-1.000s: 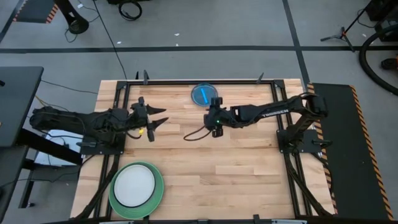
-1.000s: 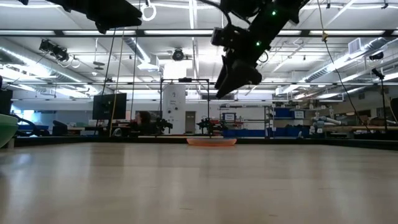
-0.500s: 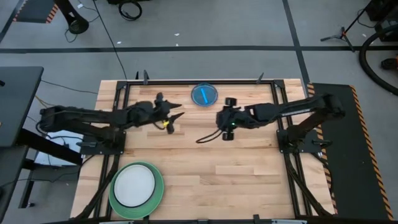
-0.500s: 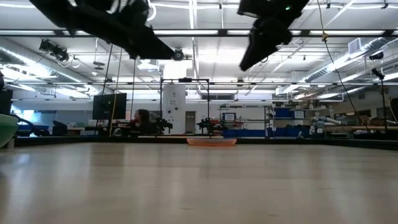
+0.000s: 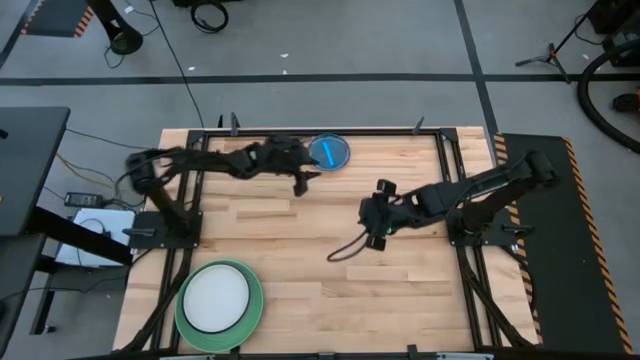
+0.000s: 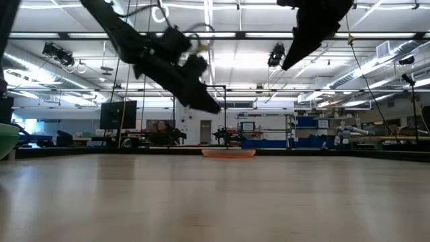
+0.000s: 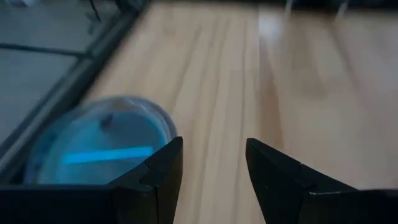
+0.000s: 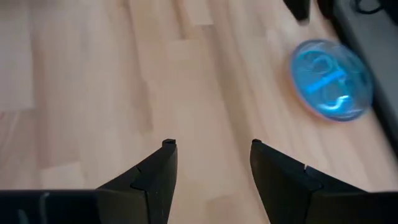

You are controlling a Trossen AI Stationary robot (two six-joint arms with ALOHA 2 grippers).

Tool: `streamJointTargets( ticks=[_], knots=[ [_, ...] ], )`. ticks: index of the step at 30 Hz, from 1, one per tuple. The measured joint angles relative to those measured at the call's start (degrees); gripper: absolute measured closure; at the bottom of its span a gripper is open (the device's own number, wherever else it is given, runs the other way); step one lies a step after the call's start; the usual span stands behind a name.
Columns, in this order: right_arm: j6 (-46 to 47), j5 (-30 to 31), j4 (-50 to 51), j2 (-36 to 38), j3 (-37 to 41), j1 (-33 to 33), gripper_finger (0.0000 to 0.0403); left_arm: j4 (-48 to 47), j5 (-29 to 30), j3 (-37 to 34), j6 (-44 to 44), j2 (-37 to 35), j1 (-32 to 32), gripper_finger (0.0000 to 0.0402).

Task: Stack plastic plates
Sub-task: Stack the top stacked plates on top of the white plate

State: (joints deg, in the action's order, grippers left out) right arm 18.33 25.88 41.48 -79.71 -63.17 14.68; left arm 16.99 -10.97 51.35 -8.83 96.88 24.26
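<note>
My left arm has swung in on the small cyan plate as my right arm backs off.

My left jaws [image 5: 303, 181] now hang just beside the cyan plate [image 5: 329, 152] at the counter's [image 5: 300, 260] far edge; a second ago they were well back over the left side. They stand apart and empty, the plate lying just to the left of them in the wrist view. My right jaws [image 5: 377, 228], also apart and empty, have drawn away from the plate toward mid-counter. The white plate [image 5: 214, 300] rests on a large green plate [image 5: 252, 305] at the near left corner. I judge the cyan plate is my next pick for that stack.
</note>
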Motion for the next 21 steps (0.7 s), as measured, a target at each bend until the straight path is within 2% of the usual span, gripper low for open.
streamJointTargets(
  ticks=[7, 9, 12, 21],
  knots=[
    [5.5, -0.1, -5.4, -1.6, 3.9, 5.0, 0.0195, -11.6, 0.4, 12.1, -5.8, 13.7, -0.4, 0.0221],
    [6.5, -0.1, -5.7, -1.8, 4.7, 6.1, 0.0195, -10.4, 1.5, 14.6, -6.1, 16.3, -0.4, 0.0221],
    [8.0, 0.0, -6.7, -2.2, 5.8, 7.4, 0.0195, -12.4, 3.2, 16.6, -7.6, 17.6, -0.4, 0.0223],
    [15.7, -2.2, -7.1, -2.9, 8.5, 10.6, 0.0195, -15.1, 4.2, 16.5, -13.3, 17.5, -1.0, 0.0245]
  ],
)
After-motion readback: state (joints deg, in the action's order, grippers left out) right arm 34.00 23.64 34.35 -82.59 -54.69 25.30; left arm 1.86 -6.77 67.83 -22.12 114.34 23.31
